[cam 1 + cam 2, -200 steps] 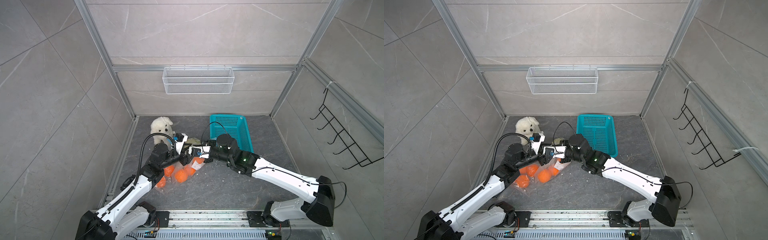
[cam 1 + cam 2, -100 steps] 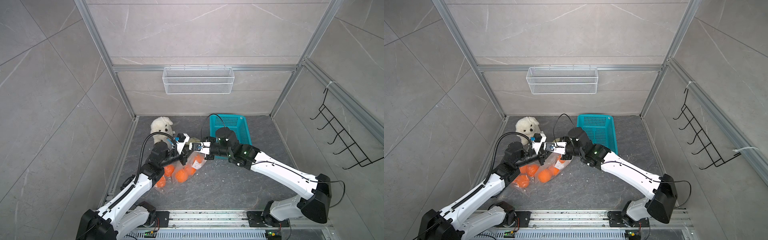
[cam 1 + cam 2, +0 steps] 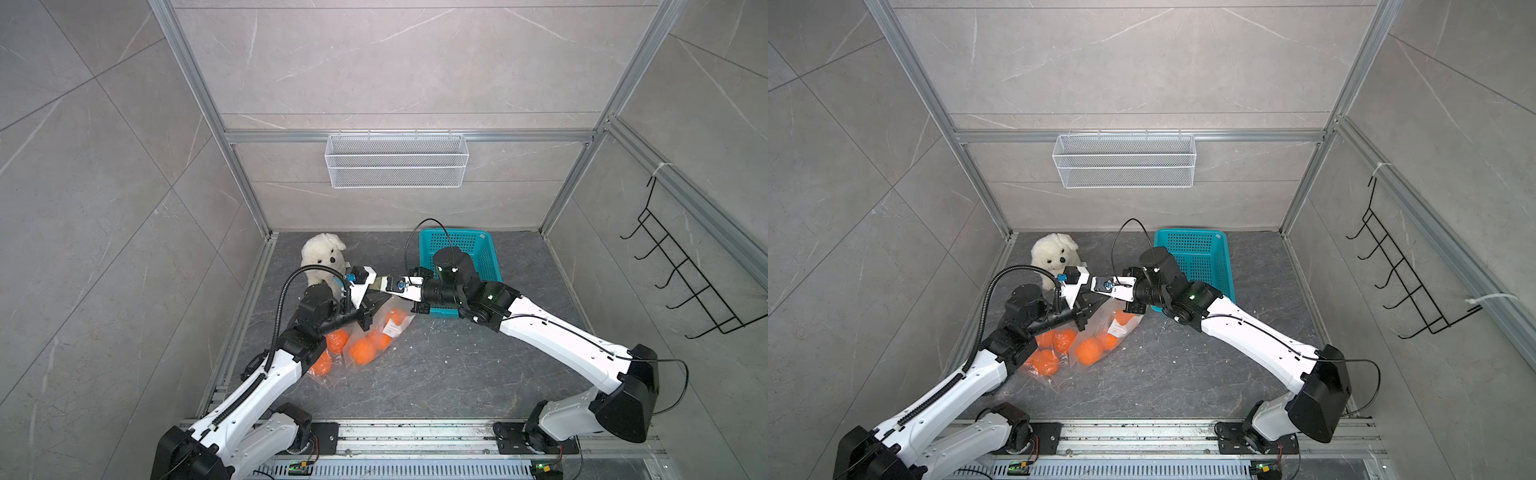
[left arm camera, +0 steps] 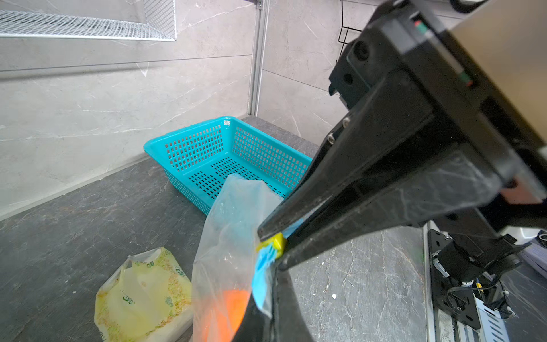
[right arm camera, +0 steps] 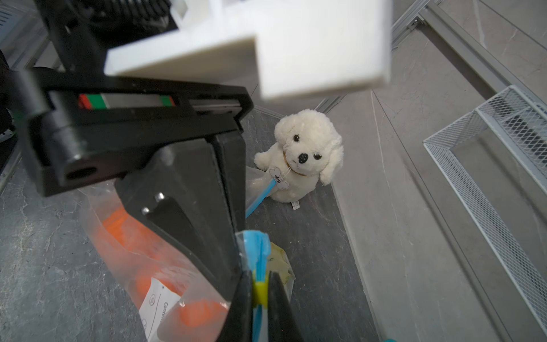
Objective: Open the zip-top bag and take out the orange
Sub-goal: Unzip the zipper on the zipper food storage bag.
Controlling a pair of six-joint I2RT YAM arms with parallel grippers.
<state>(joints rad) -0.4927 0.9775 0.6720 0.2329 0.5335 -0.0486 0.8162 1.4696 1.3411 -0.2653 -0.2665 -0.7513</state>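
Note:
The clear zip-top bag (image 3: 380,328) stands with its top lifted off the dark floor and several oranges (image 3: 362,351) inside it. My left gripper (image 4: 268,290) is shut on the bag's top edge at its blue zip strip (image 4: 260,278). My right gripper (image 5: 260,284) is shut on the yellow slider (image 5: 261,293) of that strip, just beside the left fingers. In both top views the two grippers meet above the bag, left gripper (image 3: 371,302) and right gripper (image 3: 1096,297). An orange (image 3: 1089,351) shows through the plastic.
A teal basket (image 3: 457,266) sits behind the right arm. A white plush dog (image 3: 322,257) stands at the back left. A yellow-green packet (image 4: 145,293) lies on the floor by the bag. A wire shelf (image 3: 397,160) and a black hook rack (image 3: 681,270) hang on the walls.
My right gripper has kept holding the bag's top up off the floor. My left gripper has shut on the bag's edge.

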